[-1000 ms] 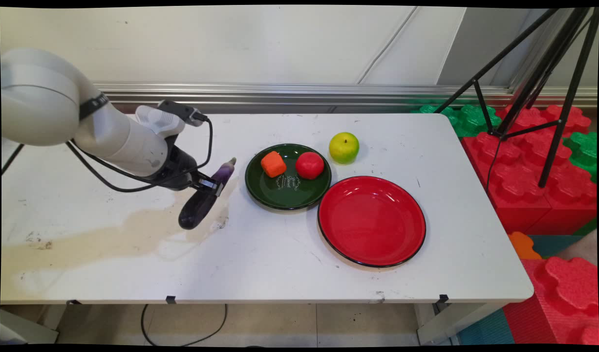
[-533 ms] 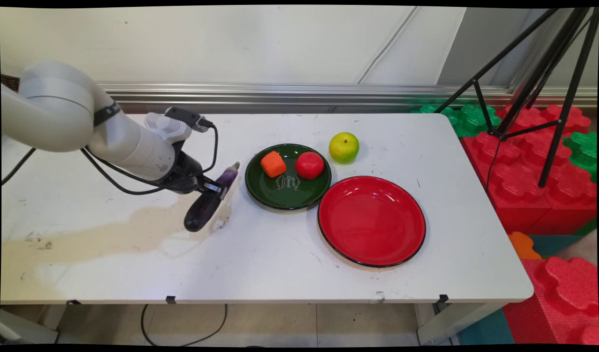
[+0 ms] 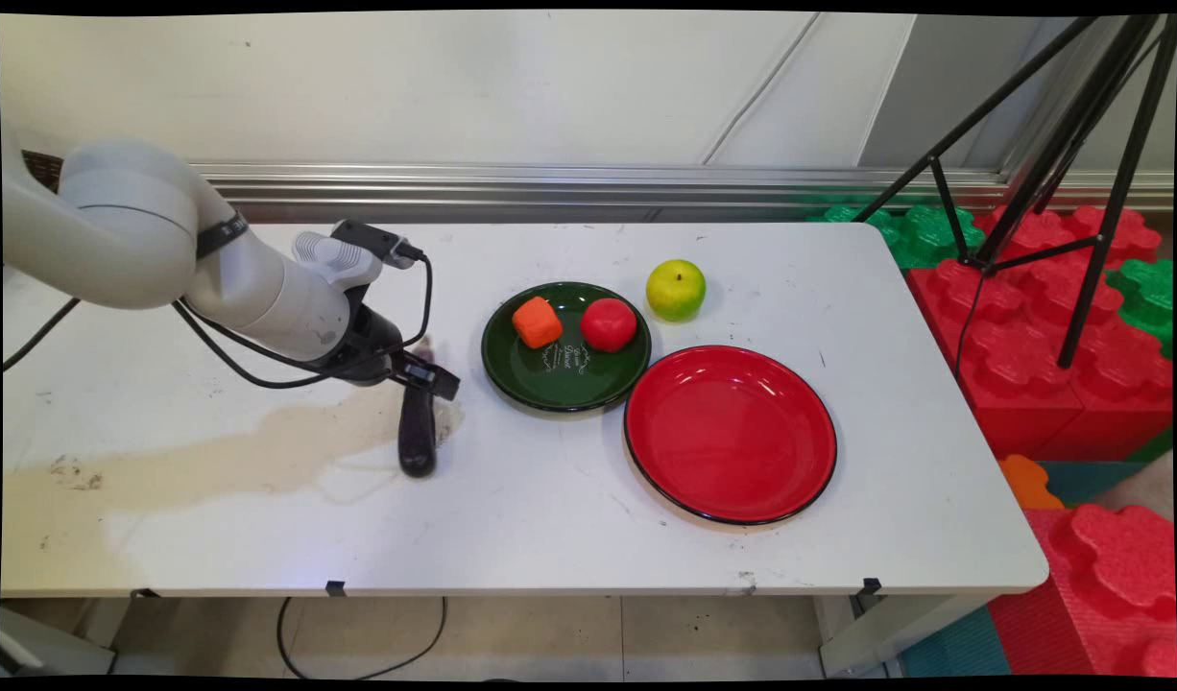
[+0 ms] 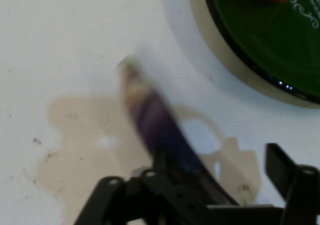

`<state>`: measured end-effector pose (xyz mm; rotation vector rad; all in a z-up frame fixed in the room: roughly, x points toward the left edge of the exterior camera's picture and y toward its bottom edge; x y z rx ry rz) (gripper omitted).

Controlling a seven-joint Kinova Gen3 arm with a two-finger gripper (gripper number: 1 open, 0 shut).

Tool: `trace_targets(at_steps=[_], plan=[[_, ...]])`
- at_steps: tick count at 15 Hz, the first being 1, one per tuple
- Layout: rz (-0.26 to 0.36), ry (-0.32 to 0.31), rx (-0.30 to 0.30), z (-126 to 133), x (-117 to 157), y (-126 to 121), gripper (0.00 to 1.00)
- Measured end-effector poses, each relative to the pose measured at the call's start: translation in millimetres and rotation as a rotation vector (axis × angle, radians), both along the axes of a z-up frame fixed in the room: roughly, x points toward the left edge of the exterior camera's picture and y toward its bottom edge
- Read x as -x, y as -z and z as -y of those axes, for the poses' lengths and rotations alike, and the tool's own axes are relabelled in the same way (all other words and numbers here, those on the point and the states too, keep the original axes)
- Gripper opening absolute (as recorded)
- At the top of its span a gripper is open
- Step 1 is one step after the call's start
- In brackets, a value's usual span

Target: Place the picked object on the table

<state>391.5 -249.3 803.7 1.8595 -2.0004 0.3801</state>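
Claw low over table, reaching in from left, open at eggplant tilted above a tan stain; just left of green plate, open surface toward near edge

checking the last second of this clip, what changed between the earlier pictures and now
The dark purple toy eggplant swung round: its pale stem end pointed up-right toward the dark green round plate, and now its body runs nearly straight toward the table's near edge. The black end effector moved a little right with it, at its upper part; it is now open and not gripping. The plates and fruit stayed put.
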Motion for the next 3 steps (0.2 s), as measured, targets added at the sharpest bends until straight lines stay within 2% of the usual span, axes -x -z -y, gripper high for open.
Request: trace_targets(at_steps=[3], plan=[[0.013,0.022,0.017,-0.2,-1.3,-2.8,1.00]])
